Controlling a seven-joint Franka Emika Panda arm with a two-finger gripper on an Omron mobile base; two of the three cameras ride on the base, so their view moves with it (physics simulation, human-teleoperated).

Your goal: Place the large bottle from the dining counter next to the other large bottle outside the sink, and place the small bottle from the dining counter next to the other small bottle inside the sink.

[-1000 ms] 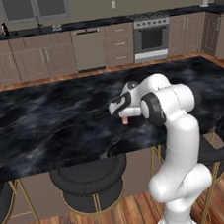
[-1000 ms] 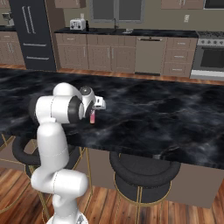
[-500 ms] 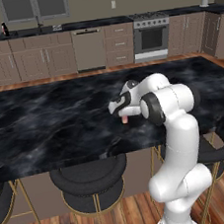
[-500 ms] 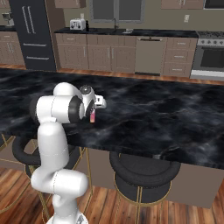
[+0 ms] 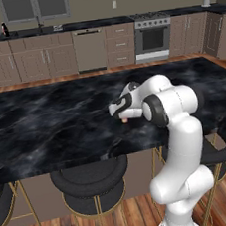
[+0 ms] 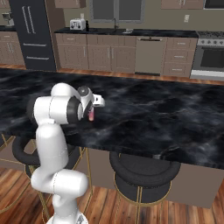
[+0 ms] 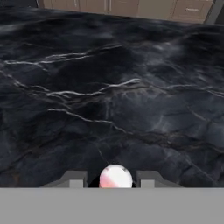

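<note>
Spanning the kitchen, black marble dining counter (image 5: 46, 123), 2 stools (image 5: 90, 180), perhaps more

Black, white-veined dining counter (image 5: 50, 117) is under a small pink bottle (image 6: 91, 114) held in the gripper.

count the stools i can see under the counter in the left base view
3. One stool sits under the middle of the counter, one is cut off at the left edge, and one shows behind the arm on the right. More may be hidden.

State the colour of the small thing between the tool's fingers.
Pink and white small bottle, clearest in the hand view.
</note>
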